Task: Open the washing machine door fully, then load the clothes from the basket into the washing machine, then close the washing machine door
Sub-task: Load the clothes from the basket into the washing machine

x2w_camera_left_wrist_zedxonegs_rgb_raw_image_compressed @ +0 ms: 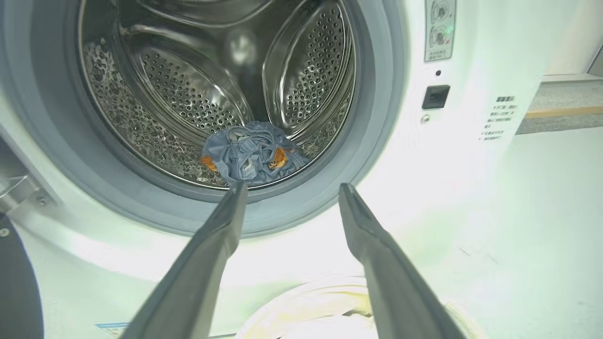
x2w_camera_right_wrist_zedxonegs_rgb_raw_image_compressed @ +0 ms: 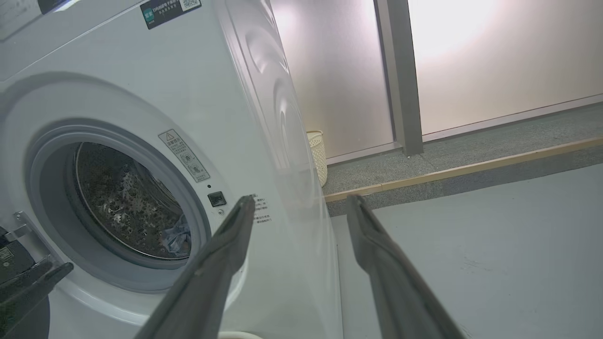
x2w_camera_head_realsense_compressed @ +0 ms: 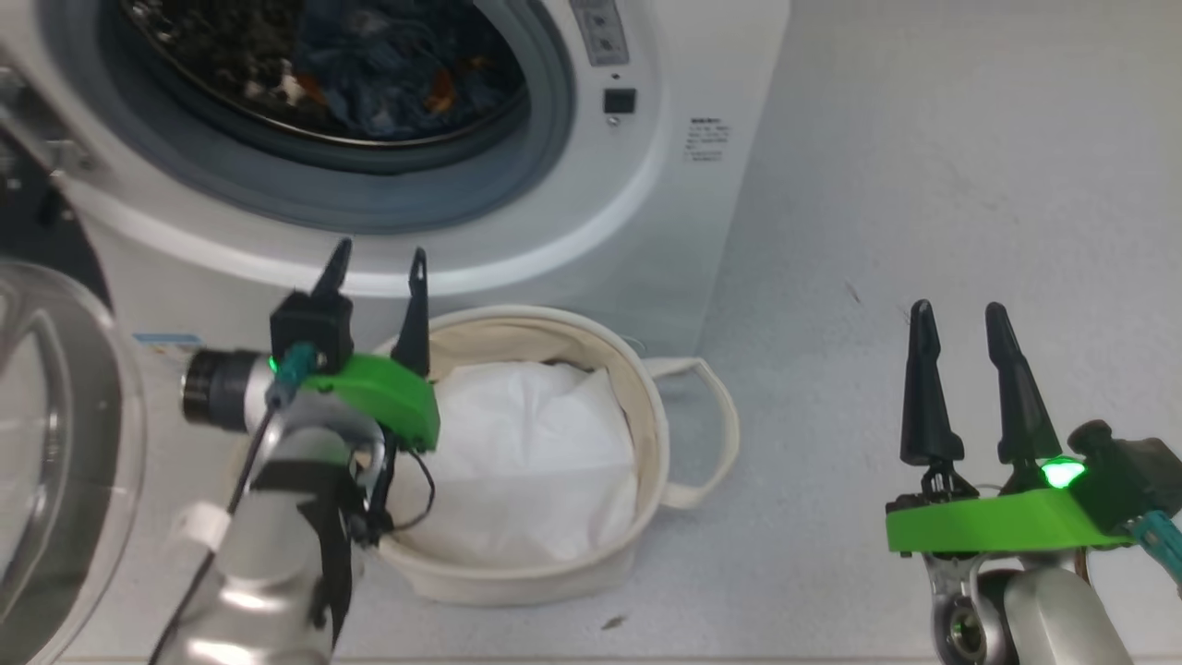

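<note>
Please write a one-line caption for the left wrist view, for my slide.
Left gripper, jaws open, before the drum with blue clothes inside.

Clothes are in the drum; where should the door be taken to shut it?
Probably the door by its black rim, on the edge away from the hinge, coming from the robot's left, the outer side. Its glass bowl bulges smooth and offers no hold. The open left gripper is nearest.

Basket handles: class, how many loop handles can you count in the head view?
1. The loop handle sticks out on the right side of the basket. Another may be hidden on the opposite side, behind the robot's left arm.
</note>
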`<state>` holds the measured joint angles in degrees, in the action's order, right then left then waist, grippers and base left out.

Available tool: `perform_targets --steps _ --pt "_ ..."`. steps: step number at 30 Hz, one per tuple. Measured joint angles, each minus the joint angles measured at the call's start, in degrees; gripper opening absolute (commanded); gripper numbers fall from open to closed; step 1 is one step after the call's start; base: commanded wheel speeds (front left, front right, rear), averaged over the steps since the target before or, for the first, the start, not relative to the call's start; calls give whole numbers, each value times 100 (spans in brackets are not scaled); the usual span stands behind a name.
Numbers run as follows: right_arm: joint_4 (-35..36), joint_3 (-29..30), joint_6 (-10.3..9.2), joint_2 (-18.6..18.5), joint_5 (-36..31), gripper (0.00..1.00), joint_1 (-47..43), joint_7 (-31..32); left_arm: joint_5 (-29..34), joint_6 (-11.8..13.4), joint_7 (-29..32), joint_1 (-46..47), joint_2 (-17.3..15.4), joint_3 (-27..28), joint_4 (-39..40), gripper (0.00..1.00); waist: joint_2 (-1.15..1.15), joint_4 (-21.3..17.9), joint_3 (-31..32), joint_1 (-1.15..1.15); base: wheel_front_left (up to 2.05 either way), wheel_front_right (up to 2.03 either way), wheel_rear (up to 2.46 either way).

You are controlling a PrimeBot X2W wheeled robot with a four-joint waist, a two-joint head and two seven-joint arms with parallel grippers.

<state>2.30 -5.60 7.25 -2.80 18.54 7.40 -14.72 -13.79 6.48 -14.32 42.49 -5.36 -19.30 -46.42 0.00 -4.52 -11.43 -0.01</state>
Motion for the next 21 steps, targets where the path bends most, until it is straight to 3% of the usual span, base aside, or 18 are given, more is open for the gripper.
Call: perform_targets --steps 5,8,21 --pt "9 94 0 0 -32 100 -138 0 -18 64 0 -748 98 164 649 100 0 232 331 0 0 0 0" --pt "3 107 0 1 -55 100 -312 0 -12 260 0 -1196 146 210 896 100 0 353 518 0 0 0 0" --pt "-162 133 0 4 -77 100 -706 0 -92 358 0 -2725 245 656 2204 100 0 640 1008 0 0 0 0"
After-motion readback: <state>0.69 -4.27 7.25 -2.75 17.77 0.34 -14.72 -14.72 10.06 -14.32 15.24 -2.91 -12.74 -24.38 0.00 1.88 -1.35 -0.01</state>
